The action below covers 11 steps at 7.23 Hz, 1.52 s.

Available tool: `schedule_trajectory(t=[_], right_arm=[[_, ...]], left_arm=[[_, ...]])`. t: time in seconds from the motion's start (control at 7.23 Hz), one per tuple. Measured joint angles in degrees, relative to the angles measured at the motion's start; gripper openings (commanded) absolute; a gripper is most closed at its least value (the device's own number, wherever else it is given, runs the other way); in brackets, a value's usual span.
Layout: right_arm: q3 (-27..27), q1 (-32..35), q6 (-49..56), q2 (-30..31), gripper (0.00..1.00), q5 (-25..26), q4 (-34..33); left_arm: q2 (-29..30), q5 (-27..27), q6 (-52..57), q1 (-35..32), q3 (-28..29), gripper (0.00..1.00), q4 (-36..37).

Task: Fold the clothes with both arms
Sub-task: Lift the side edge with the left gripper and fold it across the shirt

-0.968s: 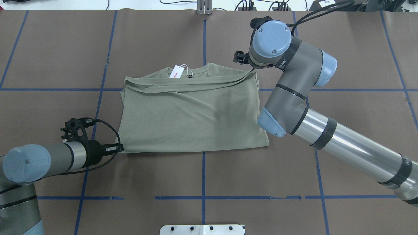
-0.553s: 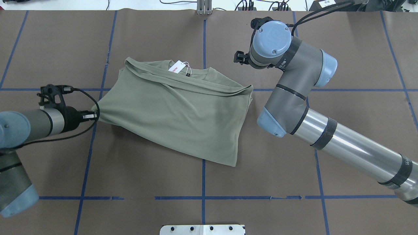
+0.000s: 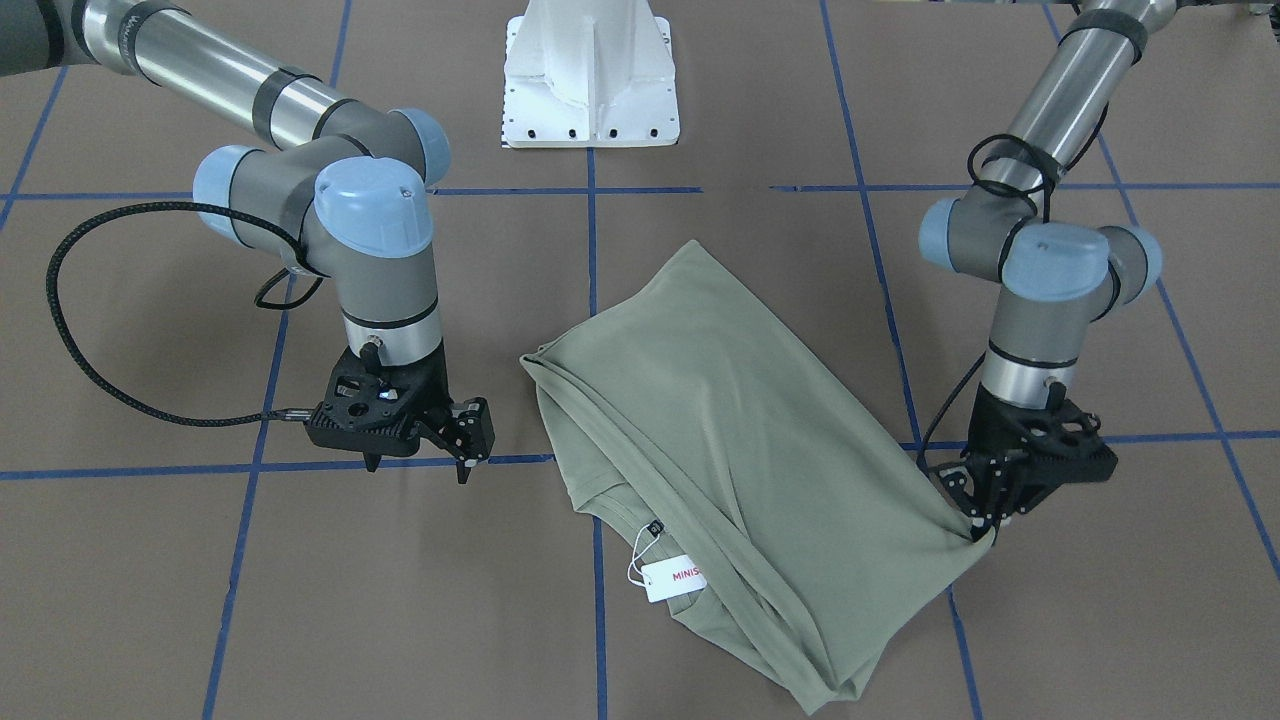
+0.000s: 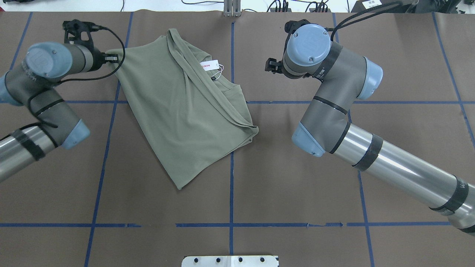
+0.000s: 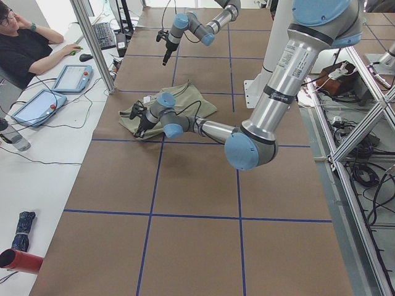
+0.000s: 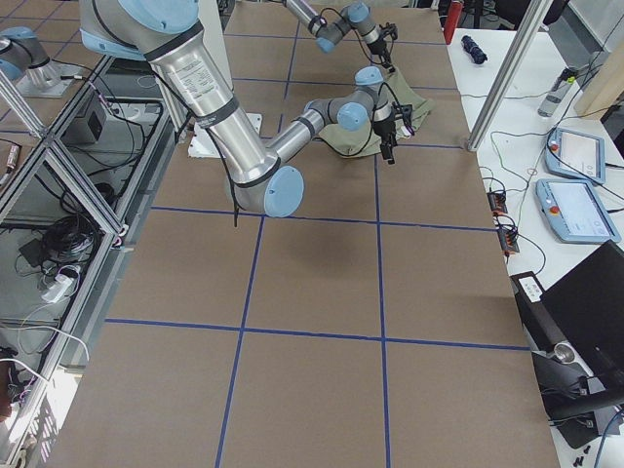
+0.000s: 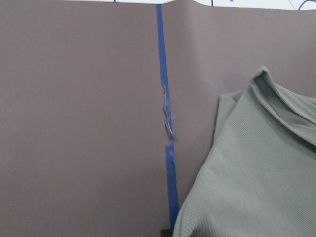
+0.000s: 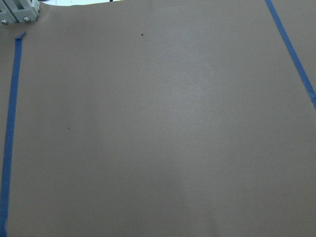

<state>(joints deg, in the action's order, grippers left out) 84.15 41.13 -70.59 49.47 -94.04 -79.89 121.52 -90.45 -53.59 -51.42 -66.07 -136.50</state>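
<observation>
The sage-green shirt [image 4: 185, 111] lies folded and skewed on the brown table cover, with its white tag [image 4: 209, 65] at the collar. My left gripper [image 4: 113, 57] is at the far left, shut on one corner of the shirt; the front view shows the same pinch [image 3: 980, 525], with the cloth [image 3: 740, 450] pulled taut toward it. The left wrist view shows a shirt edge [image 7: 256, 177] beside a blue tape line. My right gripper [image 4: 270, 66] hangs open and empty right of the shirt, apart from it [image 3: 470, 440]. Its wrist view shows only table cover.
Blue tape lines [image 4: 231, 155] grid the table cover. The white pedestal base [image 3: 590, 75] stands at the robot's side. A metal bracket [image 4: 232, 9] sits on the far edge. A person [image 5: 24, 49] sits at a side desk with control tablets beyond the far edge.
My left gripper swung from the near left to the far left, dragging its corner. The shirt turned clockwise and slid away from my right gripper, which stayed in place.
</observation>
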Motion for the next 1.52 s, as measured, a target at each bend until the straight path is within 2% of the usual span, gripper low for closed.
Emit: schedule_trajectory(t=[0.14, 0.28, 0.55, 0.83, 0.97, 1.25, 1.52], right_arm=[[0.2, -0.1, -0.1, 0.0, 1.00, 0.0, 0.0], [0.6, -0.3, -0.1, 0.0, 1.00, 0.1, 0.0], [0.8, -0.9, -1.2, -0.4, 0.99, 0.1, 0.1], [-1.3, -2.2, -6.8, -2.3, 0.92, 0.2, 3.5], [-5.1, -3.1, -10.4, -5.0, 0.82, 0.4, 6.1], [-14.1, -6.1, -15.6, -10.6, 0.70, 2.6, 11.6], [-18.3, -8.8, -16.7, -12.9, 0.70, 4.7, 13.5]], left_arm=[[5.3, 0.3, 1.9, -1.1, 7.2, 0.00, -0.2], [8.3, 0.7, 3.9, -1.5, 11.6, 0.99, -0.5], [9.8, 0.8, 8.2, -2.3, 13.4, 1.00, -1.3], [8.6, -5.6, 9.5, -2.8, 9.1, 1.00, -2.6], [6.2, -9.0, 9.4, -3.0, 5.3, 1.00, -3.0], [1.3, -11.1, 9.2, -3.0, -1.8, 1.00, -3.3], [-0.2, -11.6, 9.1, -2.9, -3.6, 1.00, -3.5]])
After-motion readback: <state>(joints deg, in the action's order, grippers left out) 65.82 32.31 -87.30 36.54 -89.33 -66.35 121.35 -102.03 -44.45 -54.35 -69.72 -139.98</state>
